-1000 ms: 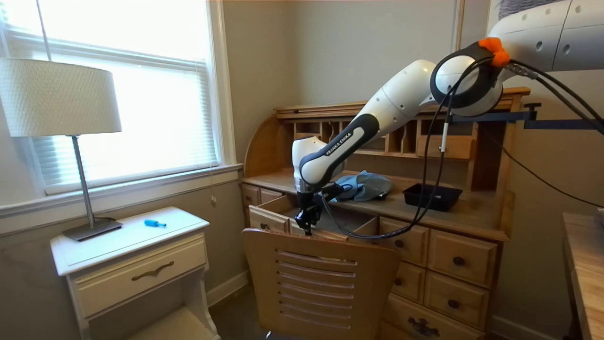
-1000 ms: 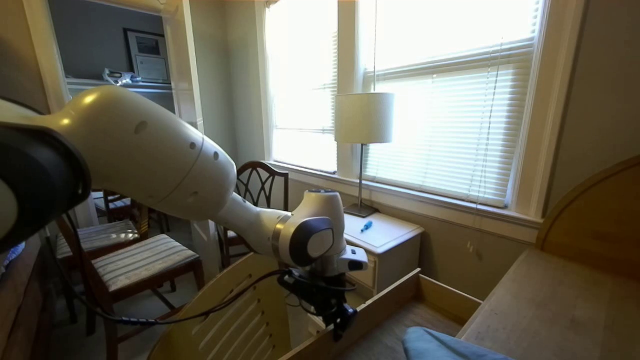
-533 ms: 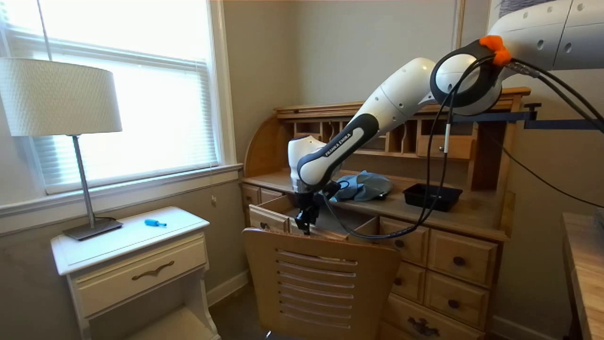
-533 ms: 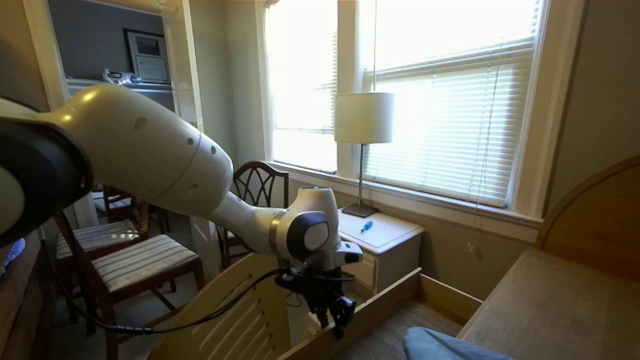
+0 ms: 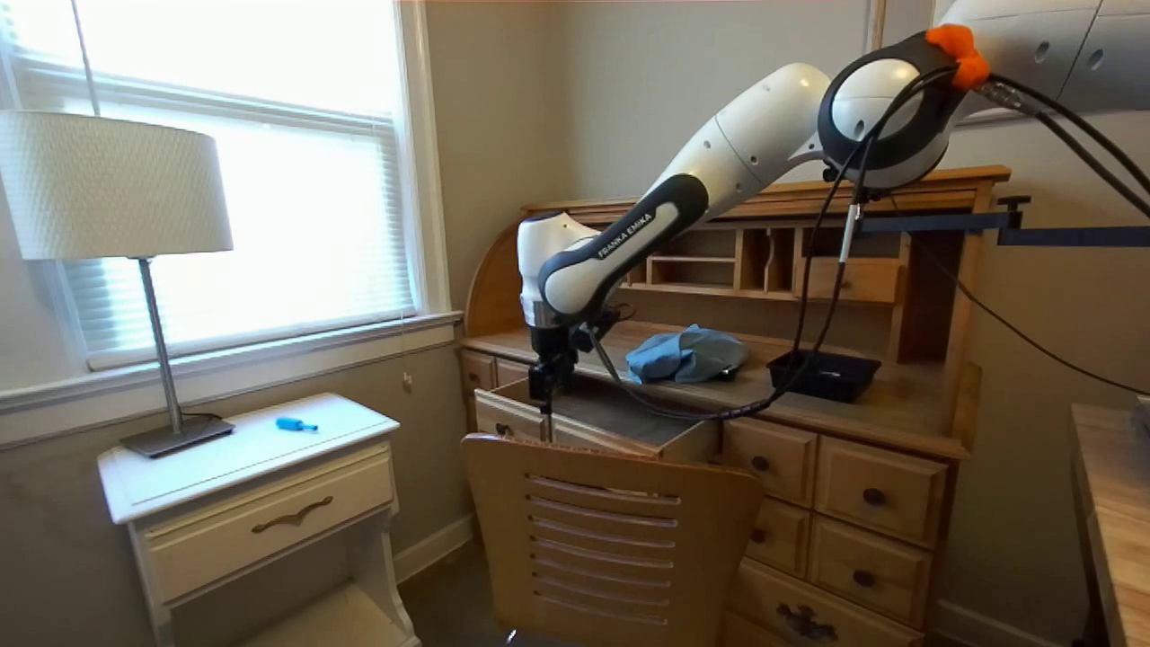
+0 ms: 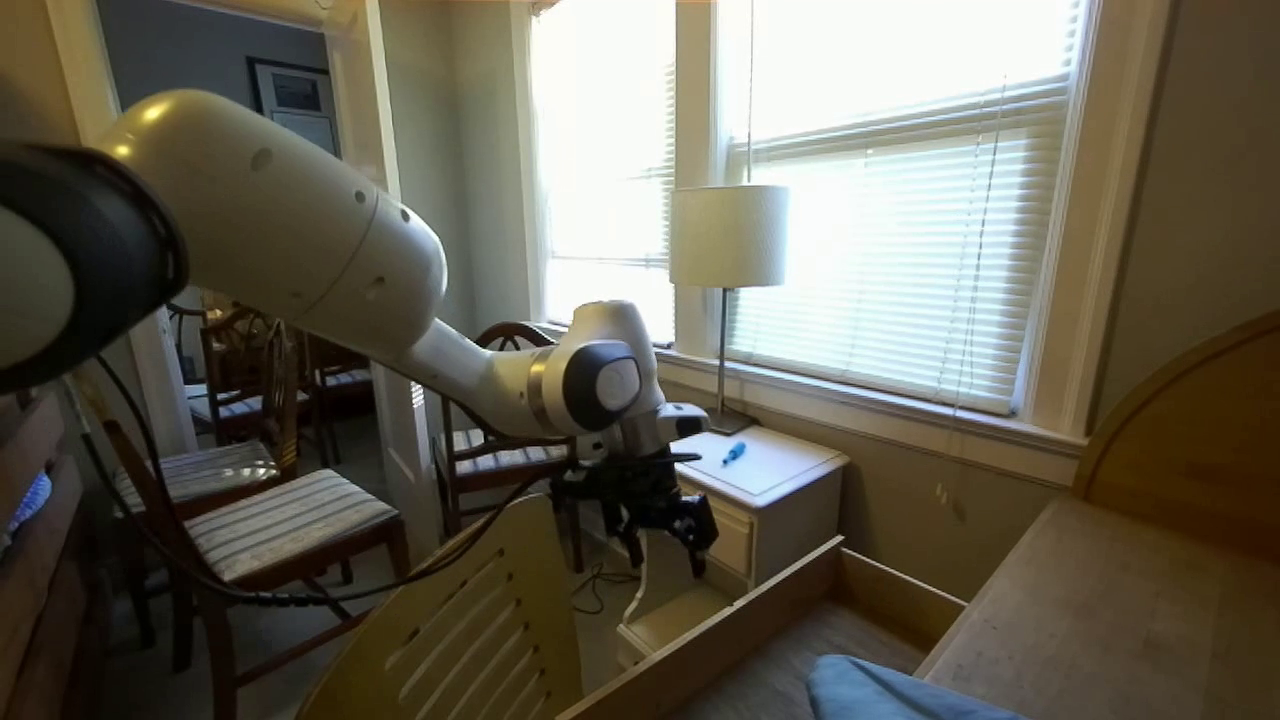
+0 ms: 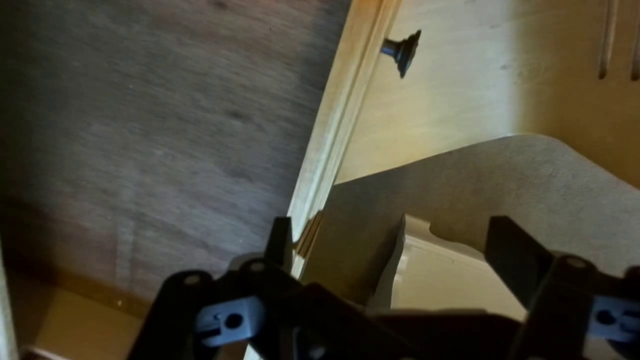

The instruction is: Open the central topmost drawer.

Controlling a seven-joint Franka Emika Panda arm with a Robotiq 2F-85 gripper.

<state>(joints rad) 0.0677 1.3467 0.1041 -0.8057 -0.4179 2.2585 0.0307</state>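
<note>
Directly below the top of a honey-coloured wooden roll-top bench (image 6: 1110, 600), between narrower panelled side drawers (image 5: 907, 503): wide, shallow honey-coloured wooden central drawer (image 5: 510, 416), pulled out, with grey-brown interior floor visible in all three views. Mounted on the flat drawer front: small, dark, round pull (image 7: 401, 52). Near the front edge: black jaws, spread wide apart, with black fingertips (image 6: 698, 562) directed downward and clear of the wood in an exterior view. Attached to the jaws: white robot arm with black joint covers (image 5: 737, 144), extending over the bench. On one arm joint: lumpy bright-orange piece (image 5: 959, 56). Just in front of the drawer: honey-coloured wooden chair back with horizontal slots (image 5: 701, 539). On the bench, behind the drawer: crumpled blue cloth (image 5: 685, 355); near the cloth, black rectangular tray (image 5: 835, 388). Below windows with white slatted blinds (image 6: 880, 230): white wooden nightstand (image 5: 332, 431), carrying in both exterior views a lamp with off-white drum shade (image 5: 112, 184) and a small, bright-blue, elongated object (image 5: 295, 424). Farther off, in an exterior view: dark wooden chairs with striped seats (image 6: 290, 520).
</note>
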